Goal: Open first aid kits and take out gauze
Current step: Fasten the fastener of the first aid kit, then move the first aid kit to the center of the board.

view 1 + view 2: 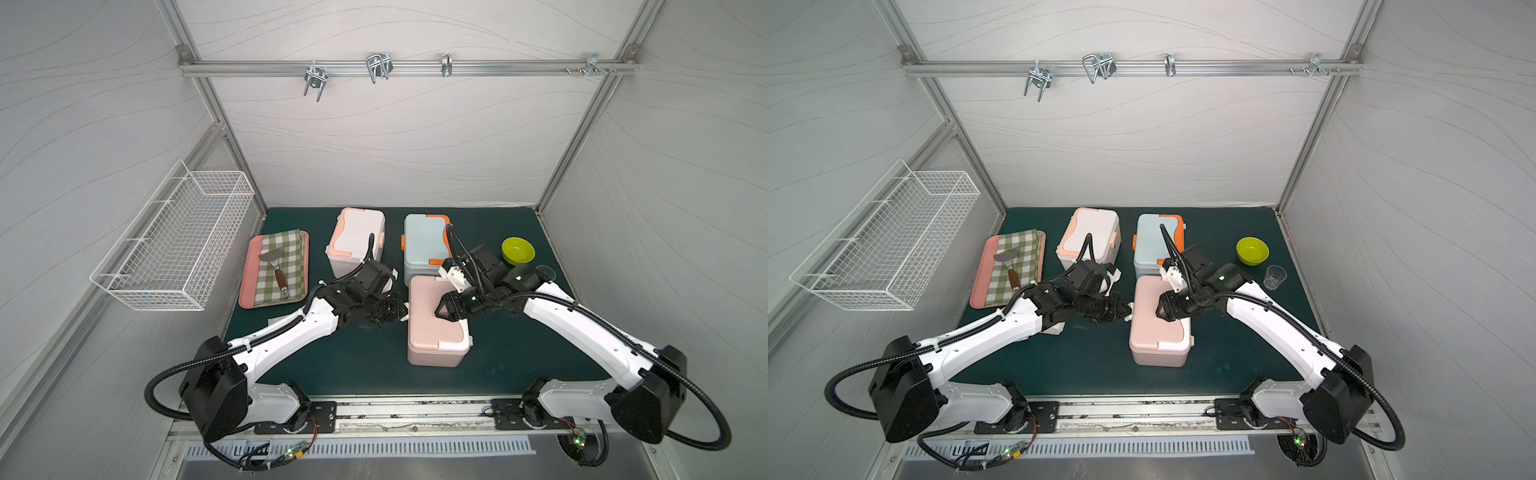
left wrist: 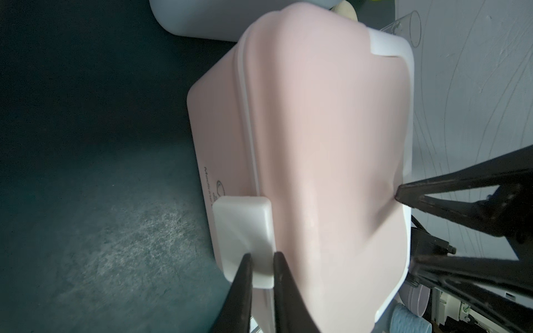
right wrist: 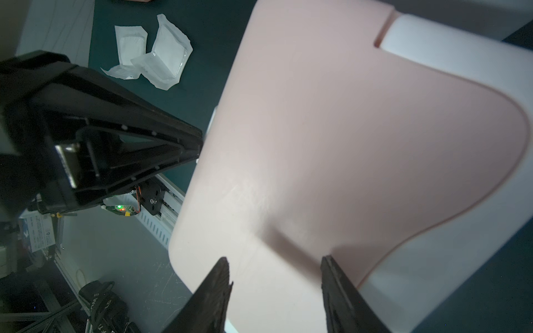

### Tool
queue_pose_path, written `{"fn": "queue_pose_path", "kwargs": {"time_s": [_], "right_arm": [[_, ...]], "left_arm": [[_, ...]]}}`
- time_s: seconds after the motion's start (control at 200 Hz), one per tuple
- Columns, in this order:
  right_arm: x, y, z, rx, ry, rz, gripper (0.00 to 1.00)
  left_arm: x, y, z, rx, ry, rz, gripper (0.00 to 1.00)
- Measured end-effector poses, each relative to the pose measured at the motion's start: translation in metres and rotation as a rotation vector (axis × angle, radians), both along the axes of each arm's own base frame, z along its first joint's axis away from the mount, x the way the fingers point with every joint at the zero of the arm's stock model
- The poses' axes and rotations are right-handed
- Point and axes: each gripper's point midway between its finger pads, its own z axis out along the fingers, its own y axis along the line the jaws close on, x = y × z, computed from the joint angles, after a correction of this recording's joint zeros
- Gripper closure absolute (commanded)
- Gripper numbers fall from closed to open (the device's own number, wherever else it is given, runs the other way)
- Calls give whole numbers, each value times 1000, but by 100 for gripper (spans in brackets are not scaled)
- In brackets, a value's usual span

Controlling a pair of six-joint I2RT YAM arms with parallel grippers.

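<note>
Left end effector [image 2: 262, 259]: fingers nearly together, nipping the white latch [image 2: 242, 227] on the left side of the pink kit [image 1: 432, 332].
Right end effector [image 3: 275, 265]: about half spread, holding nothing, both tips resting on that kit's closed lid.
Pink kit: mid-desk [image 1: 374, 365], long axis running from near edge to far edge, white-trimmed side toward the right edge.
Gauze [image 3: 155, 54]: wrapped pads lying on the desk, left of the pink kit.
Around: blue kit [image 1: 424, 245] just behind it and white kit [image 1: 353, 241] beyond the left arm, both closed; tray [image 1: 248, 278] by the left edge; green bowl [image 1: 518, 250] and clear cup [image 1: 1275, 277] toward the right edge.
</note>
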Motion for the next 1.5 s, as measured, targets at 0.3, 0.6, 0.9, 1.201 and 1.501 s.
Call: {"fn": "queue_pose_path", "kwargs": {"time_s": [0.3,0.6,0.9,1.201,1.501], "right_arm": [[3,-7,4,-5,-19,-28,37],[20,-51,16,26,-64,-204,25],[5,-53,-14,22,44,-193,26],[1,-52,-23,21,86,-183,27],[6,-65,-30,-37,65,-224,1]], "left_arm": [[2,-1,2,-11,-3,6,56],[-1,-3,8,-33,-1,4,33],[3,-18,1,-50,38,-25,33],[4,-37,-1,-60,50,-51,34],[5,-55,-1,-65,50,-52,34]]}}
